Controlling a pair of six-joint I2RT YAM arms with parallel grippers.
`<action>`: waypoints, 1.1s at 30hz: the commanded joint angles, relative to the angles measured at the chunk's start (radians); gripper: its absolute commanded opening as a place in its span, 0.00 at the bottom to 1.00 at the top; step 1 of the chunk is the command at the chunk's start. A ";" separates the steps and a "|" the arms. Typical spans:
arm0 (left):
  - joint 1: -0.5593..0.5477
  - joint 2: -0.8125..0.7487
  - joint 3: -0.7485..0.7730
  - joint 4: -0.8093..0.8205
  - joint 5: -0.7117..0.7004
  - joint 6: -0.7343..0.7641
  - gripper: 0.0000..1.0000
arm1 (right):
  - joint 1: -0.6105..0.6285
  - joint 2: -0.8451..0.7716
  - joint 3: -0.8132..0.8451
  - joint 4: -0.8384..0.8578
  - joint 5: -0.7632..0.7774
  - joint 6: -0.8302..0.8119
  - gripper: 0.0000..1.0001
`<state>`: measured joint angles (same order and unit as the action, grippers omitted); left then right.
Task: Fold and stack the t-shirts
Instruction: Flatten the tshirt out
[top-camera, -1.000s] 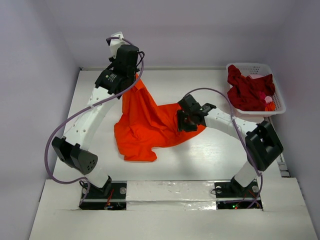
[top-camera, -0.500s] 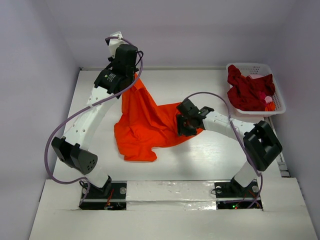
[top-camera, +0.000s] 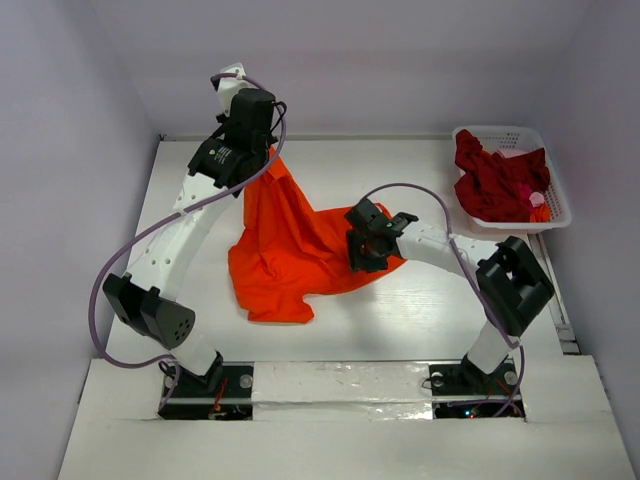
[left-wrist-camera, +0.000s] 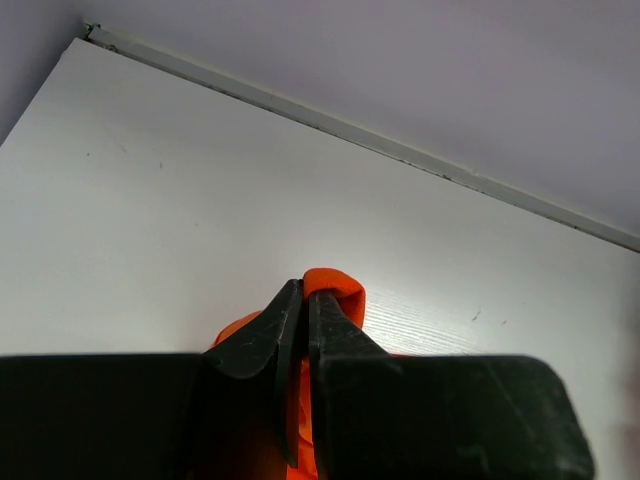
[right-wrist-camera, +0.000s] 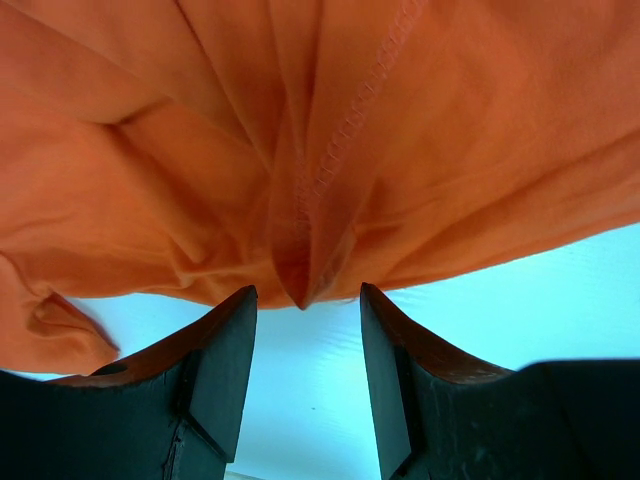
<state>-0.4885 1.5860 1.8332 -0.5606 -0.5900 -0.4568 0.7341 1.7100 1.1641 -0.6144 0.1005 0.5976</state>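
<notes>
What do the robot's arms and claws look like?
The left arm and right arm have white tube-like links and chunky black joints. A greyish-purple cable loops along each. The left arm's black wrist box has tiny white marks, too small to read. The left claw and right claw each have two black fingers.
</notes>
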 joint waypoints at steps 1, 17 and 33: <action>0.004 -0.061 0.012 0.027 0.001 -0.002 0.00 | 0.007 0.005 0.060 0.016 0.033 -0.009 0.51; 0.004 -0.069 0.006 0.027 -0.001 0.000 0.00 | 0.007 0.057 0.089 0.019 0.056 -0.001 0.48; 0.004 -0.067 0.003 0.027 0.006 0.001 0.00 | 0.007 0.056 0.094 0.016 0.068 0.011 0.11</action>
<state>-0.4889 1.5711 1.8328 -0.5655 -0.5781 -0.4568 0.7341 1.7756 1.2186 -0.6132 0.1448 0.6003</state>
